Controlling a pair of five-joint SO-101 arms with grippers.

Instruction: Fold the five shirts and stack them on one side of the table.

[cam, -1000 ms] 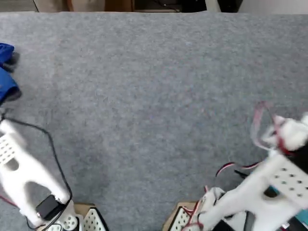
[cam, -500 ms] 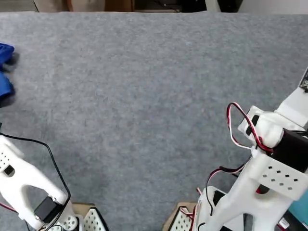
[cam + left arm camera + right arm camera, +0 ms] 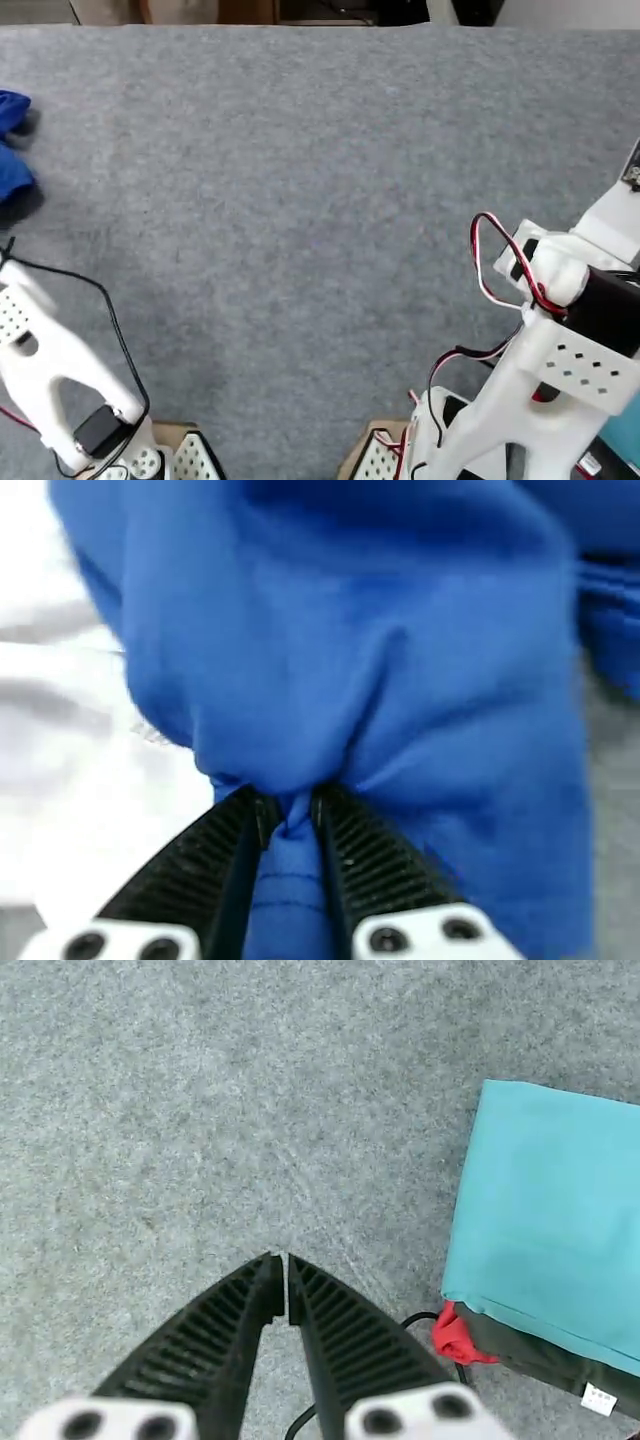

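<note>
Grey felt-covered table (image 3: pixel 320 200), wooden furniture (image 3: pixel 200 10) beyond its far edge

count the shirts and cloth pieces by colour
blue shirt, pinched in the left tool: 1
teal folded shirt: 1
red cloth edge beneath the teal: 1
dark cloth beneath the teal: 1
white cloth beside the blue shirt: 1
total: 5
</note>
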